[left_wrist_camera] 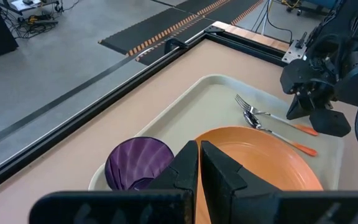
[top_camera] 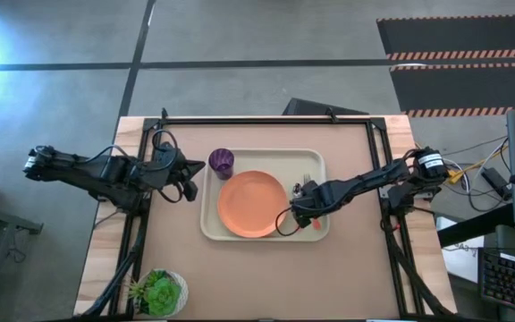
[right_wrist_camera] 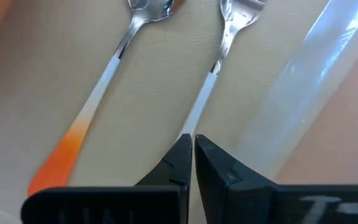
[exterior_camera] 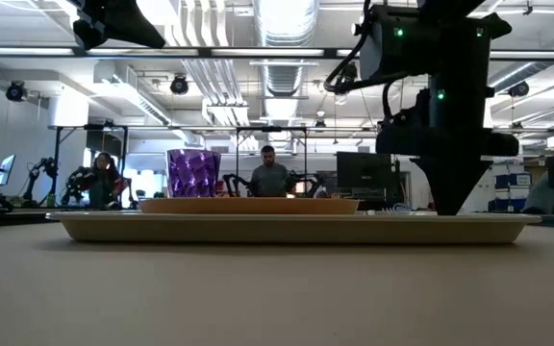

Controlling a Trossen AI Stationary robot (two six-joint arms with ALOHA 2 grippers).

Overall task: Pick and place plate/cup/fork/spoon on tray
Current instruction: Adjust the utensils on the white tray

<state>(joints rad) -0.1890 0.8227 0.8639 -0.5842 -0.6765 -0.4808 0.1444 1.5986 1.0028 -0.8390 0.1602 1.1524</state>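
The cream tray [top_camera: 266, 161] lies in the middle of the table. On it are the orange plate [top_camera: 252, 204], the purple cup [top_camera: 221, 162] at its far left corner, and the spoon [right_wrist_camera: 114, 59] and fork [right_wrist_camera: 219, 56] side by side along its right rim. My right gripper [right_wrist_camera: 191, 146] points steeply down over the fork's handle, fingers shut. My left gripper [left_wrist_camera: 199, 155] is shut on nothing and hovers left of the cup, above the tray's left rim. My right gripper comes from above, its fingertips [right_wrist_camera: 180, 152] meeting on the fork's handle about midway along it [right_wrist_camera: 197, 115]. The handle runs in under the tips, which hide the contact, so the kind of hold cannot be told. The fork lies flat on the tray floor beside the spoon.
A white pot with a green plant [top_camera: 159, 292] stands at the table's near left corner. Black frame rails [top_camera: 266, 120] run along the table's far and side edges. People [exterior_camera: 269, 178] are in the room beyond the table.
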